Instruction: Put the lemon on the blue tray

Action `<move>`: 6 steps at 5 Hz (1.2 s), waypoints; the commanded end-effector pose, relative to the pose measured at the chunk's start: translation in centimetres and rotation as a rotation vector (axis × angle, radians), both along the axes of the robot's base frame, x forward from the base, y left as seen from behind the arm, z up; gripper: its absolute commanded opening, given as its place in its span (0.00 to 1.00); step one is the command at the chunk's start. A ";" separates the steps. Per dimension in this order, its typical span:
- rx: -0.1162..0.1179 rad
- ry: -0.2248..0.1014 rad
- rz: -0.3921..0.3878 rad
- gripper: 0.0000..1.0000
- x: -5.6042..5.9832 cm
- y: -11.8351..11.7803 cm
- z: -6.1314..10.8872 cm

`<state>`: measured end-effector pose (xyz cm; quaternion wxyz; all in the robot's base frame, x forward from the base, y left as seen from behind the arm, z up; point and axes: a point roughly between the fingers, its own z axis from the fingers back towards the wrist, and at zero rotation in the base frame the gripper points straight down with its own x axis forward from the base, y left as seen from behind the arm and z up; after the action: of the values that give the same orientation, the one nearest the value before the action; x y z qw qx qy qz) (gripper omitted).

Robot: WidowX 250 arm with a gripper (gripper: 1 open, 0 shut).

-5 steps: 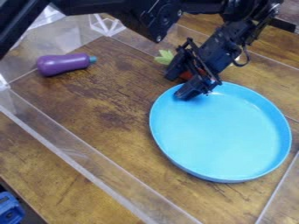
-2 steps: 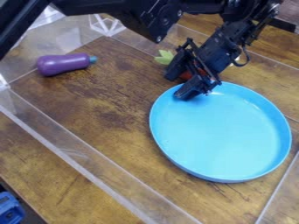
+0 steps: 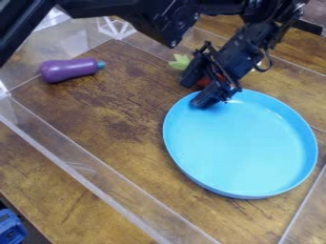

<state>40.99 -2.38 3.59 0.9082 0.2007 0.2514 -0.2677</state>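
Observation:
The blue tray (image 3: 242, 143) is a large round plate lying on the wooden table at the right. My black gripper (image 3: 212, 93) reaches down from the upper right, its tips at the tray's upper-left rim. Just behind the gripper's body a small yellow-green shape shows, which looks like the lemon (image 3: 181, 62); most of it is hidden by the gripper. It rests on the table outside the tray. The fingers are dark and blurred, so I cannot tell whether they are open or shut, and I see something orange-red between them.
A purple eggplant (image 3: 71, 69) lies on the table at the upper left. Clear plastic walls (image 3: 76, 162) border the table on the left and front. The dark arm (image 3: 166, 14) spans the top of the view.

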 end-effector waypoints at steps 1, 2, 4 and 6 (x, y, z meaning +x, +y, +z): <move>-0.016 -0.064 0.015 0.00 0.8 0.7 2.3; -0.016 -0.059 0.012 0.00 0.8 0.7 2.3; -0.018 -0.048 0.009 0.00 0.7 0.7 2.3; -0.021 -0.038 0.006 0.00 0.6 0.7 2.2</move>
<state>40.71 -2.38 3.73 0.9038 0.1964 0.2629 -0.2747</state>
